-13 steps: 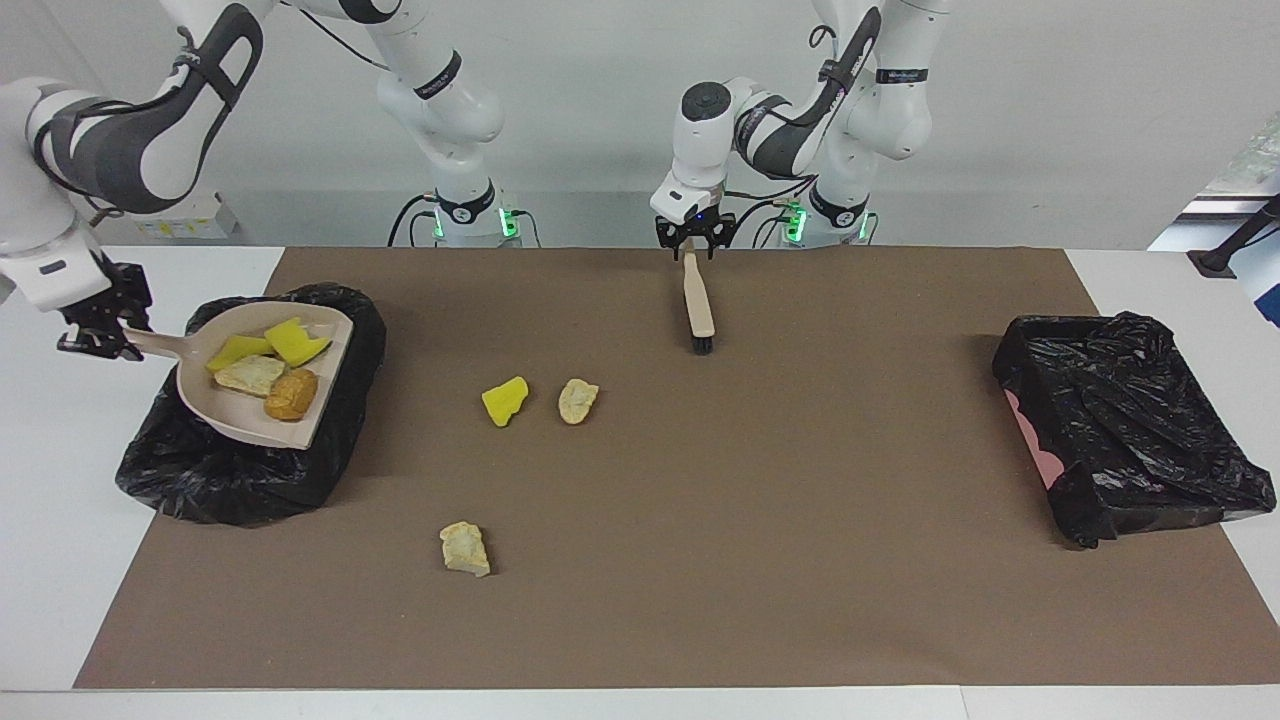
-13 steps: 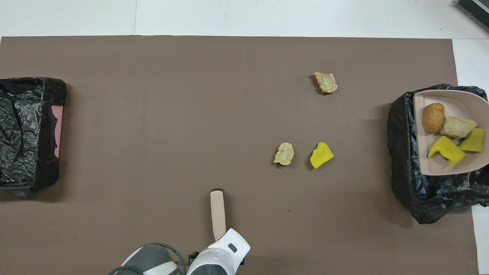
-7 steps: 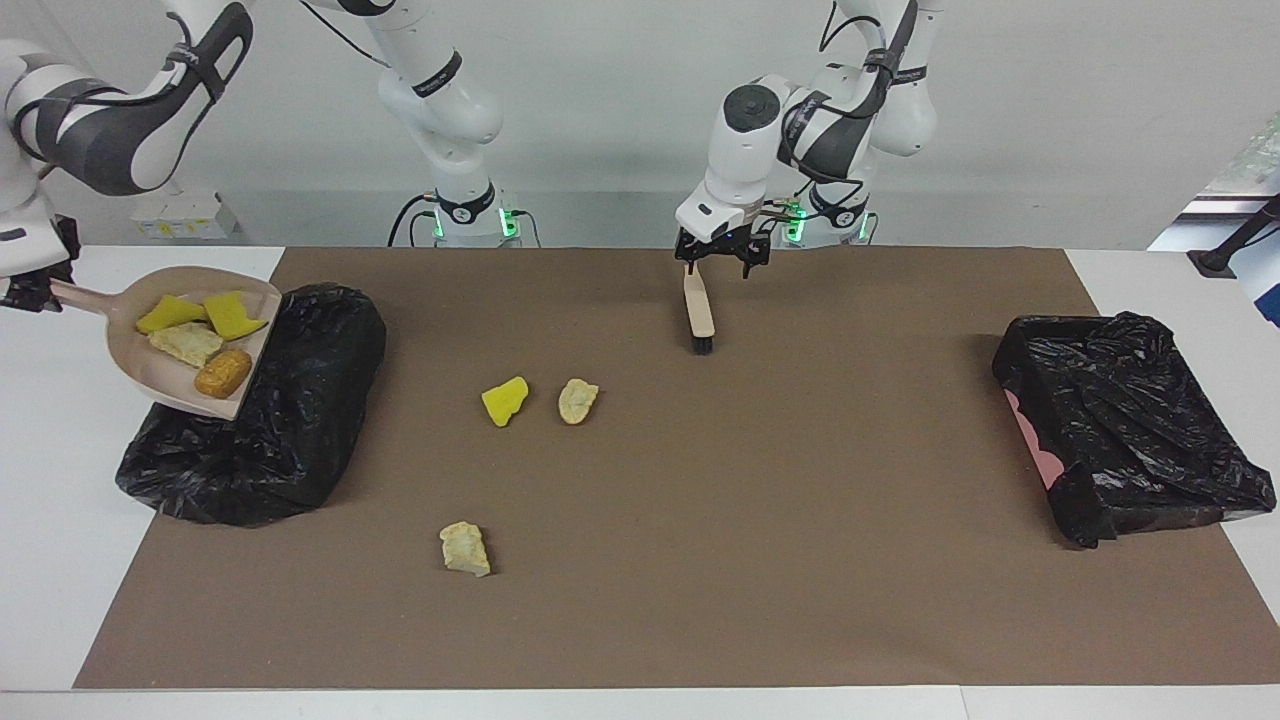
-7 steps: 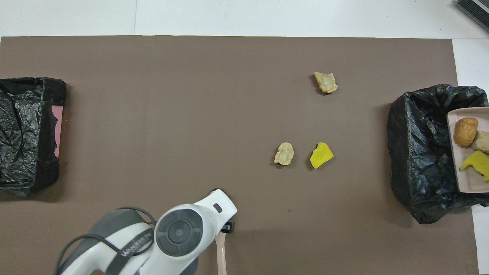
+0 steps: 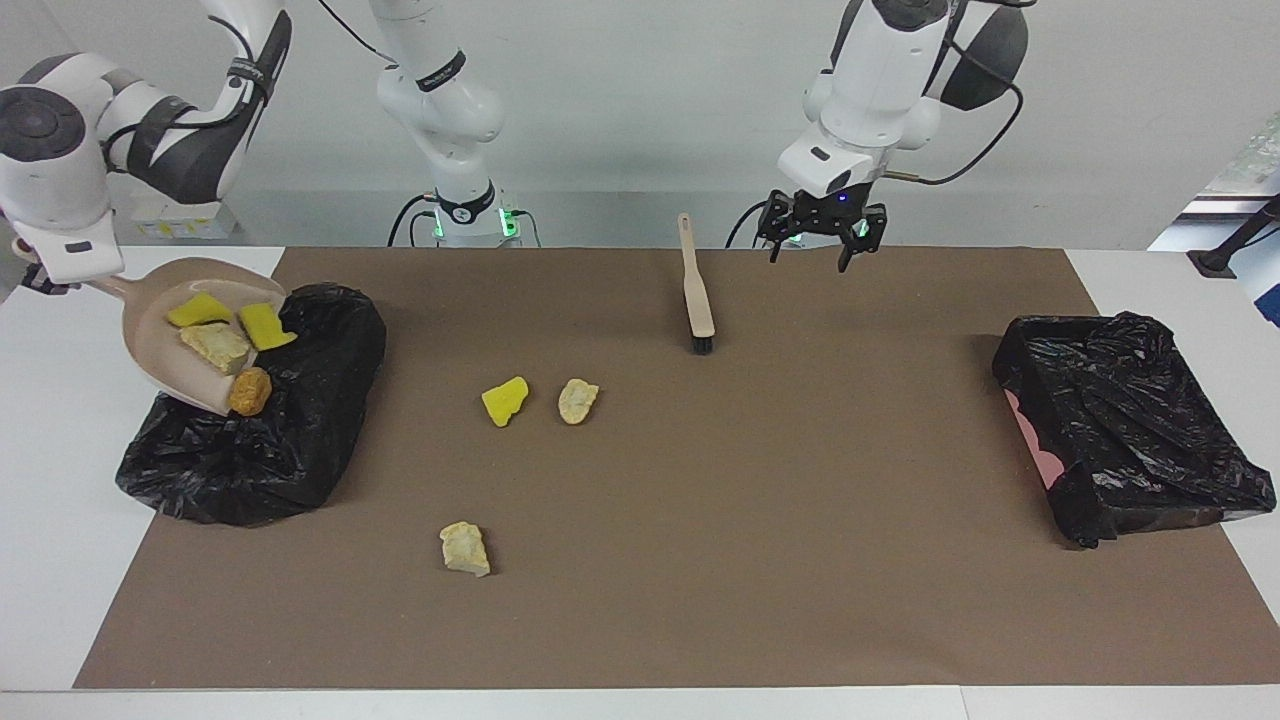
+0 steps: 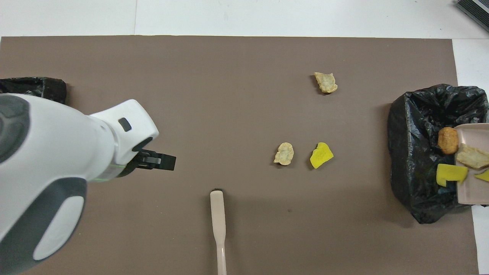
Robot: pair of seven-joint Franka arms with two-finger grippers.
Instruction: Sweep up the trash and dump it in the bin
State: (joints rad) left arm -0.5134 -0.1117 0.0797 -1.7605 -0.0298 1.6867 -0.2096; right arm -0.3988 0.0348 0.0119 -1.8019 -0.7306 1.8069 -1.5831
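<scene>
A beige dustpan (image 5: 180, 335) hangs tilted over the black-bagged bin (image 5: 250, 440) at the right arm's end. My right gripper (image 5: 35, 283), mostly hidden under its wrist, is shut on the pan's handle. In the pan lie yellow and cream trash scraps. An orange-brown lump (image 5: 249, 391) sits at the pan's lower lip (image 6: 447, 140). Three trash scraps lie loose on the mat: a yellow one (image 5: 505, 400), a cream one (image 5: 578, 400) beside it, and another cream one (image 5: 465, 548) farther from the robots. The beige brush (image 5: 697, 285) lies on the mat. My left gripper (image 5: 822, 242) hangs open above the mat beside it, holding nothing.
A second bin lined with a black bag (image 5: 1130, 420) stands at the left arm's end of the brown mat (image 5: 800, 480). In the overhead view the left arm's wrist (image 6: 57, 152) covers much of that end.
My left gripper opened, let go of the brush and rose toward the left arm's end. The right arm drew the dustpan back and tipped it; the orange-brown lump slid to the lip.
</scene>
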